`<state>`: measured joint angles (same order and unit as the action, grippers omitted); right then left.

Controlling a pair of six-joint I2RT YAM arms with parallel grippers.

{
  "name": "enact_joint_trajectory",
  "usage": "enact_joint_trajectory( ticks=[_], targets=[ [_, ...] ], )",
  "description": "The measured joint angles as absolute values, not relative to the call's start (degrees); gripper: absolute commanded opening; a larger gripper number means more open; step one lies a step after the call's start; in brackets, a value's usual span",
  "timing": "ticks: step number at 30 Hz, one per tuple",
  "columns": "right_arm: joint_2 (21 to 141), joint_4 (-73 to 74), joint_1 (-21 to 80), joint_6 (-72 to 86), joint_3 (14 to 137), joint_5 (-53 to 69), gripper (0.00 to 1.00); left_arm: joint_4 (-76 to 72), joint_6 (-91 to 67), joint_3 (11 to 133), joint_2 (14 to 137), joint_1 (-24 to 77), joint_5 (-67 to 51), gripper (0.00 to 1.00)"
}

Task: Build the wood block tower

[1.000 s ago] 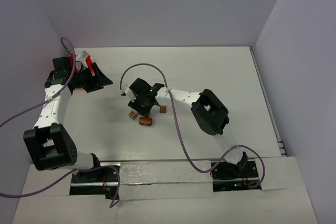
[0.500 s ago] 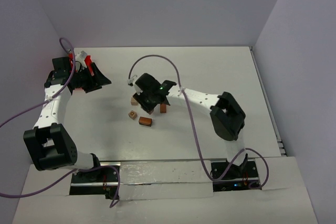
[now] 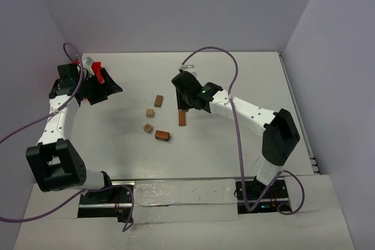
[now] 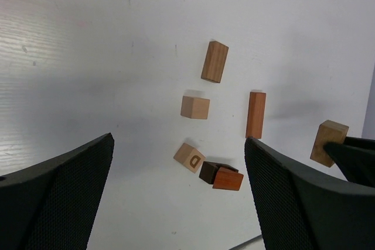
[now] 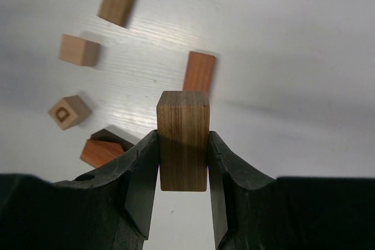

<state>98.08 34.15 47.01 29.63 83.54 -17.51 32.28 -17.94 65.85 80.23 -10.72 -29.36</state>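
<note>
No wood block tower stands in these views; the wooden blocks lie loose on the white table. My right gripper (image 5: 183, 165) is shut on a brown cuboid (image 5: 183, 139) held upright above the table, and the top view shows this gripper (image 3: 185, 102) just right of the blocks. Below lie a tan cuboid (image 3: 159, 100), a small tan cube (image 3: 150, 112), a lettered cube (image 3: 147, 127), a reddish cuboid (image 3: 182, 119) and a dark and reddish pair (image 3: 162, 135). My left gripper (image 4: 179, 203) is open and empty, high at the far left (image 3: 114, 90), looking down on the blocks.
A red part (image 3: 98, 74) sits by the left wrist near the left wall. Grey walls close the table on the left, back and right. Purple cables loop over both arms.
My right gripper has lifted off the cluster and swung right and farther back with the brown cuboid. The tan cuboid is now uncovered. The left arm has hardly moved.
</note>
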Motion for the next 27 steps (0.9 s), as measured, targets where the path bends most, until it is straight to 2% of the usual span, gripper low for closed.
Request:
enact_joint_trajectory(
  ticks=[15, 27],
  targets=[
    [108.6, 36.7, 43.8, 34.2, 85.8, -14.3, 0.00, 32.2, -19.4, 65.7, 79.3, -11.0, -25.4, 0.99],
    [112.3, 38.8, 43.8, 38.6, 90.5, -13.5, 0.00, 32.2, -20.4, 65.7, 80.9, -11.0, -24.2, 0.99]
  ],
)
